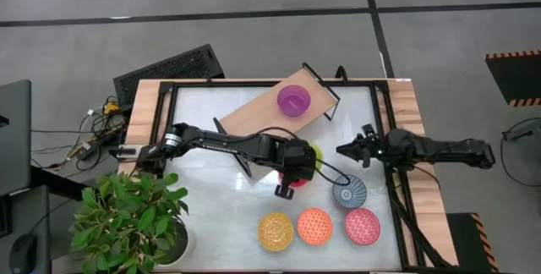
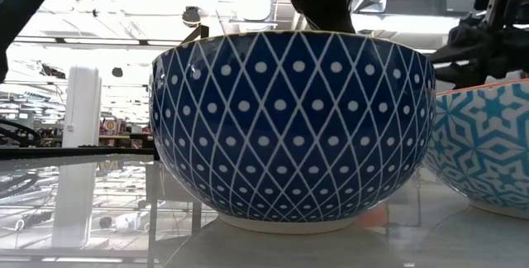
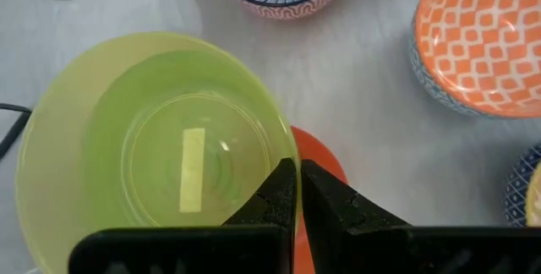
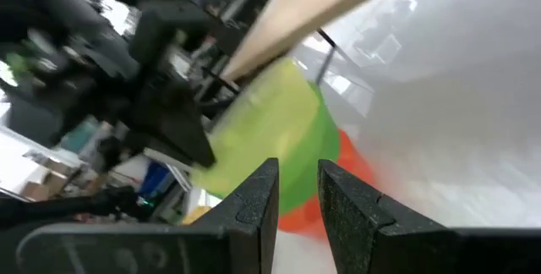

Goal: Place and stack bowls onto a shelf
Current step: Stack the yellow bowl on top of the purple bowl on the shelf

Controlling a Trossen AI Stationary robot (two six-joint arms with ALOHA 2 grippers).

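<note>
We see the left tool (image 1: 296, 175) near the middle of the bench (image 1: 203, 215), its fingers (image 3: 279, 191) pinched nearly together on the rim of a yellow-green bowl (image 3: 156, 151). That bowl is held above a red-orange bowl (image 3: 325, 160), of which only an edge shows beside the fingers; from above the red-orange one peeks out under the left tool at (image 1: 285, 191).

The right tool (image 1: 351, 151) hangs over the right side of the bench, well apart from these two bowls. Its fingers (image 4: 254, 202) stand a narrow gap apart and hold nothing; beyond them we see the yellow-green bowl (image 4: 270, 139) and the left arm.

The shelf (image 1: 262, 113) lies slanted across the far part of the bench, with a purple bowl (image 1: 293, 100) on its right end.

Just beside the left tool, toward the right arm, sits a blue-white bowl (image 1: 348, 194). Along the near edge stand three more: a yellow bowl (image 1: 275, 231), an orange bowl (image 1: 314, 227) and a pink bowl (image 1: 362, 227), all apart from both tools.
</note>
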